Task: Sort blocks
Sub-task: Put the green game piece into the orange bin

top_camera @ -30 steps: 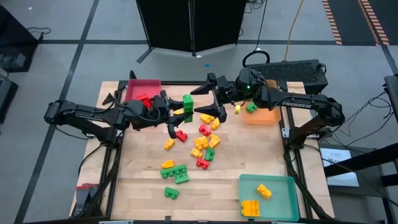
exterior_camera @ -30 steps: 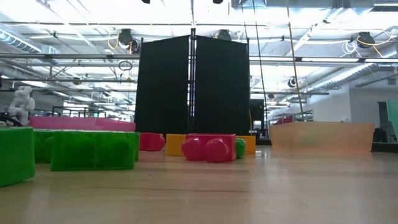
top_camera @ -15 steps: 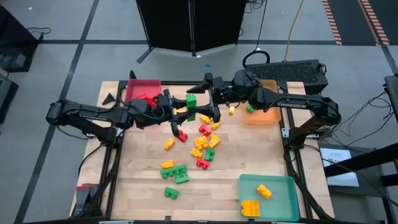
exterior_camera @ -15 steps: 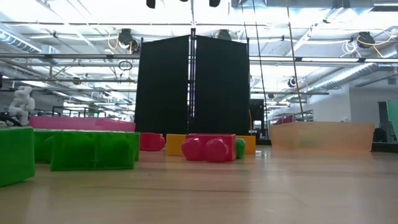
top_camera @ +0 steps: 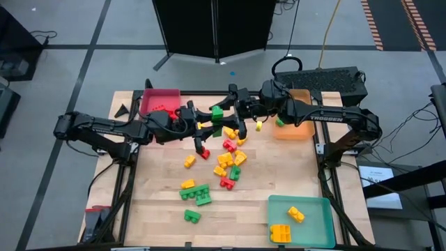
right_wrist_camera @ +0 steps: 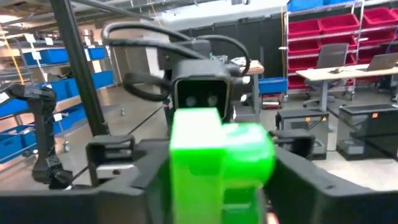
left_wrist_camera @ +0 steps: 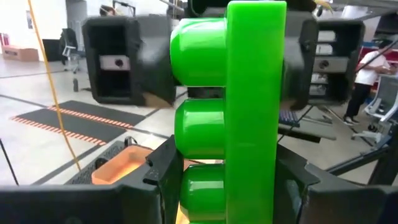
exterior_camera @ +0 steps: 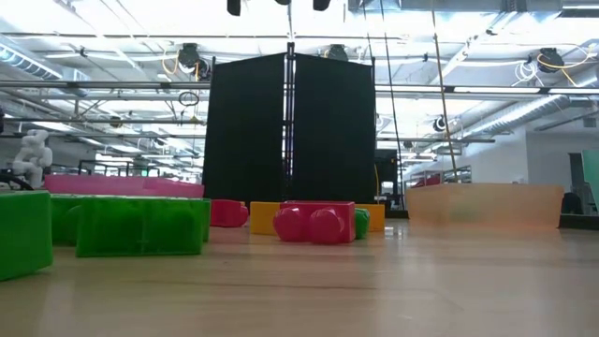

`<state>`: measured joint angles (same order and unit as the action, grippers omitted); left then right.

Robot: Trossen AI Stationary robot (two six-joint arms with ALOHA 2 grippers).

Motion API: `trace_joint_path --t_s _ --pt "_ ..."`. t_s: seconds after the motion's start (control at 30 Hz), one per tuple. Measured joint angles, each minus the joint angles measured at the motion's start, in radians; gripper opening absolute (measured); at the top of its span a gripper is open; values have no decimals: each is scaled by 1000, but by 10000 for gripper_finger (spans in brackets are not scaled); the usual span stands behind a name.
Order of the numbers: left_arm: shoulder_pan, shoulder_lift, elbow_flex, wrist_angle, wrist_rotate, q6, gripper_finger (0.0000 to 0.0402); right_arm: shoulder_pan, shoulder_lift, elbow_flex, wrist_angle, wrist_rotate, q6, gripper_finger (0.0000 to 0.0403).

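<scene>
The worktop (top_camera: 160, 209) fills the middle of the high view, with the red tray (top_camera: 159, 100) at its upper left, the orange tray (top_camera: 296, 127) at the upper right and the teal tray (top_camera: 306, 222) at the lower right. Most of the blocks (top_camera: 226, 160) lie loose in the centre of the worktop (red, yellow and green mixed), and a few yellow ones are already in the teal tray.

The two arms meet in the upper middle of the frame, above the worktop. The left gripper (top_camera: 202, 125) comes from the left and holds the green block (top_camera: 217, 113) closed between its fingers; in the left wrist view the green block (left_wrist_camera: 233, 112) stands upright, its long axis vertical, its studs turned to the picture's left. The right gripper (top_camera: 235, 122) comes from the right and faces it. Its fingers (left_wrist_camera: 115, 59) stand on both sides of the upper part of the block, close to it, but whether they already press on it cannot be told.

This looks like a handover, and it turns on one relation: the block lies directly between the two grippers, the left holding the lower part and the right around the upper end. The right arm is also nearer to the orange tray, where one green block (top_camera: 281, 122) already lies.
</scene>
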<state>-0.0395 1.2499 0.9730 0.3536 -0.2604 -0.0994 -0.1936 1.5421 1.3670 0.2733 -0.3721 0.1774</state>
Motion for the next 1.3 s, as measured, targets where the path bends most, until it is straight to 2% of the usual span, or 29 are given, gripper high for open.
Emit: trace_joint_path --t_s 0.1,0.4,0.6,0.67,0.77,0.87,0.97,1.03,1.07,1.13,1.3 --pt "0 0 0 0 9 5 169 0 0 0 -15 -9 7 151" --pt "0 0 0 -2 3 4 174 0 0 0 -13 -6 -2 151" --pt "0 -17 0 -100 -74 -15 281 -9 -13 0 -9 33 -44 151" --pt "0 -42 0 -142 -85 -49 303 -18 -30 0 -11 68 -56 151" --pt "0 -74 0 -201 -124 -77 315 -48 -69 1 -54 152 -97 151" --pt "0 -99 0 -270 -189 -79 313 -87 -133 1 -215 365 -129 151" --pt "0 -124 1 -358 -251 -112 310 -135 -202 1 -485 720 -89 151" --pt "1 -131 1 -421 -270 -155 310 -180 -235 1 -701 898 7 151" --pt "1 -132 1 -453 -277 -174 310 -206 -248 1 -803 940 65 151" --pt "1 -132 1 -498 -293 -211 310 -262 -267 1 -983 957 176 151" --pt "15 -132 1 -606 -319 -308 310 -381 -264 -69 -1234 882 379 151"
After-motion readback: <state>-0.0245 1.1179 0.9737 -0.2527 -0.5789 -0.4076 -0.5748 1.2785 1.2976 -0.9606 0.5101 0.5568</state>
